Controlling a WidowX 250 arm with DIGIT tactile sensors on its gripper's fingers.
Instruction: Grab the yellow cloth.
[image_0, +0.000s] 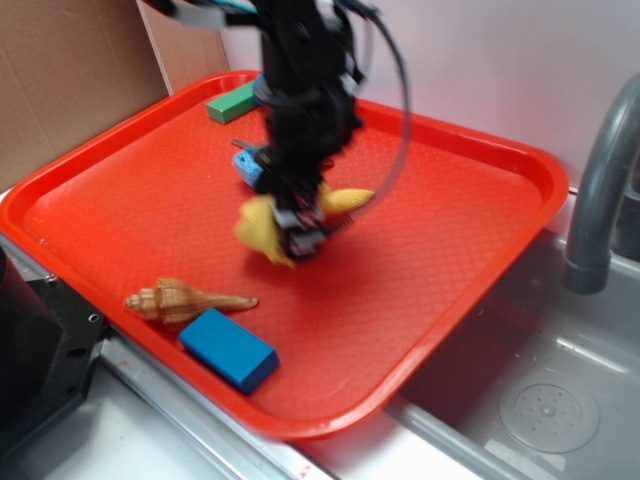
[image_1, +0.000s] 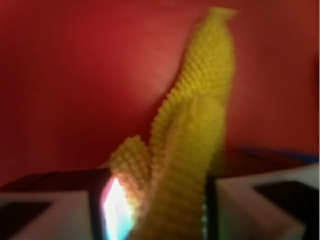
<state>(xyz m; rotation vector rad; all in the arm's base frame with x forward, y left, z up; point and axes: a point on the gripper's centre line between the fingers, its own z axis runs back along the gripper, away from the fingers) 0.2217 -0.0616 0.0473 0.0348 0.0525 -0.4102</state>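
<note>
The yellow cloth (image_0: 262, 228) is a mustard waffle-weave rag, bunched and lying under my gripper (image_0: 300, 232) in the middle of the red tray (image_0: 120, 190). One corner sticks out to the right of the arm. In the wrist view the cloth (image_1: 192, 145) fills the gap between the two fingers (image_1: 70, 200) and runs up the frame. My gripper (image_1: 160, 210) is shut on it. The cloth still lies on the tray floor.
A tan striped seashell (image_0: 180, 299) and a blue block (image_0: 228, 348) lie near the tray's front edge. A green block (image_0: 232, 102) lies at the back. A light blue object (image_0: 247, 165) sits behind the arm. A grey faucet (image_0: 600, 190) and sink (image_0: 540, 400) are at right.
</note>
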